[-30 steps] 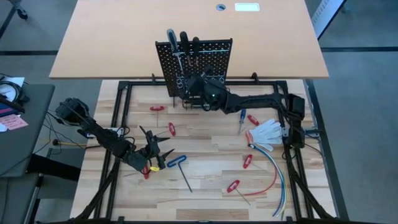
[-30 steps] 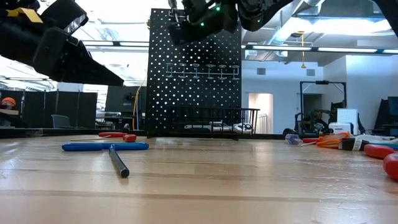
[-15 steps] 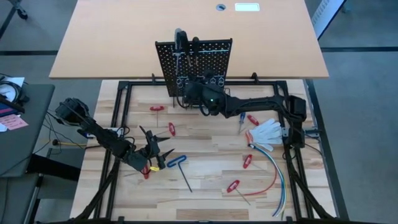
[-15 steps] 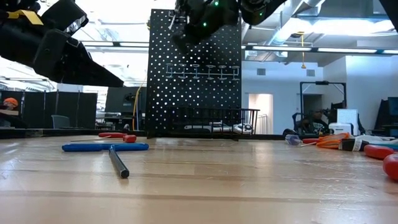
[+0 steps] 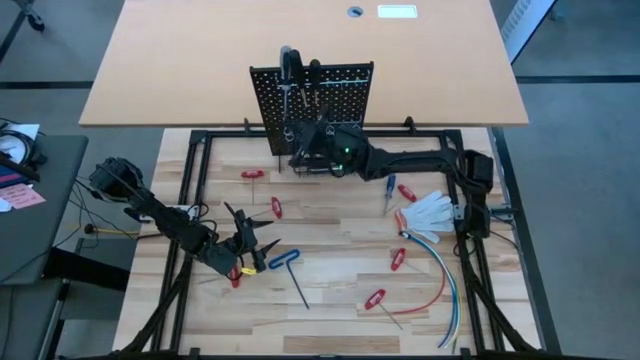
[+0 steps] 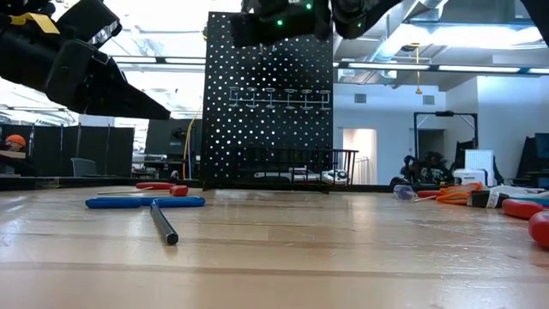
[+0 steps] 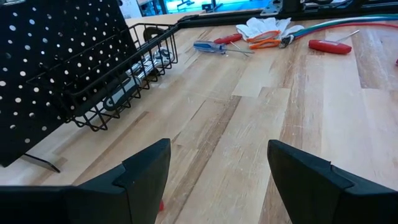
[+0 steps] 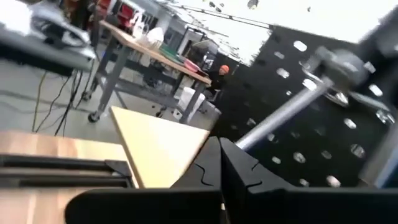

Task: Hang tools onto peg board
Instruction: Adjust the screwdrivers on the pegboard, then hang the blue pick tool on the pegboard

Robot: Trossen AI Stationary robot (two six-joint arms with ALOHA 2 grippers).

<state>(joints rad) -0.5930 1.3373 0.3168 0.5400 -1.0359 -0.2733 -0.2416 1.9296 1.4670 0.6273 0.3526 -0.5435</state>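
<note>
The right tool (image 5: 308, 140), closed and empty, hovers just in front of the peg board (image 5: 345, 88), above its wire basket (image 7: 118, 81). The left tool (image 5: 262, 243) waits open, well away from the peg board, beside a blue T-handle hex key (image 5: 290, 270) on the worktop (image 5: 330, 215).

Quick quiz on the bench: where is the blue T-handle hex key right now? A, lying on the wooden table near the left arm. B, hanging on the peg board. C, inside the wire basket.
A: the blue T-handle hex key lies flat on the table, just beside the left gripper.
</note>
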